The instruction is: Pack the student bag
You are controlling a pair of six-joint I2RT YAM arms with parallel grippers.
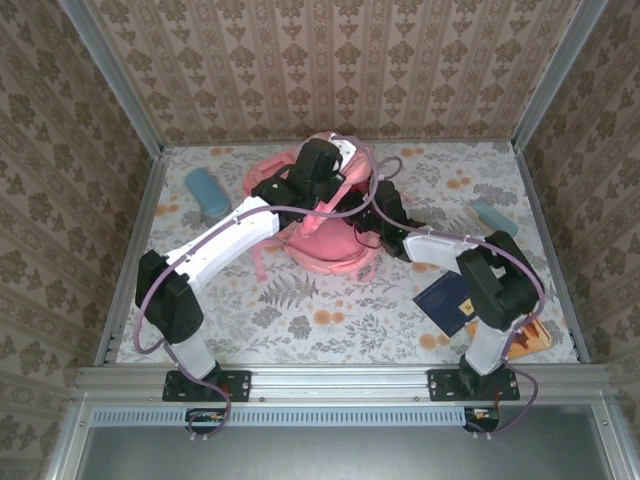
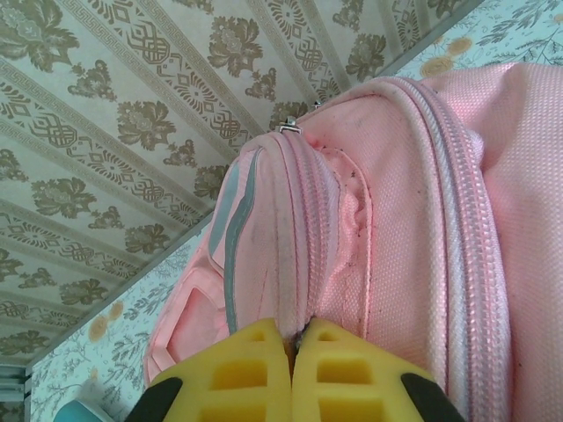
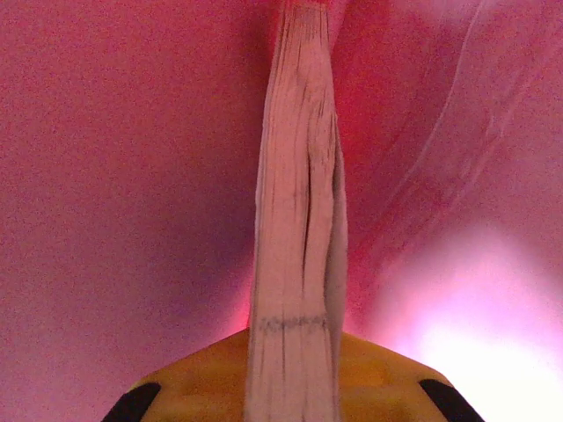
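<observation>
We are looking at the large soft pink fabric student bag (image 1: 325,250), lying mid-table a little toward 12 o'clock on the floral-printed tabletop (image 1: 300,310), with both arms reaching onto it. The left gripper (image 2: 295,341) is pinching a fold of the bag's coarse woven cloth beside a ribbed zip track. Its blocky yellow fingers (image 2: 246,369) are closed, with nothing but fabric between them. We are judging that it is lifting the edge so the mouth gapes for the other arm.

The right gripper (image 3: 295,356) is working inside the bag, where the lining is glowing pink. It is clamped on a thin book (image 3: 297,202) whose pale, slightly ragged page edges are running toward 12 o'clock. We are reading this edge-on hold as a way to slip the book in flat.

A flat dark blue notebook (image 1: 445,298) is lying at 4 o'clock of the bag and a rounded teal pouch (image 1: 207,192) at 10 o'clock, probably waiting to be packed.
</observation>
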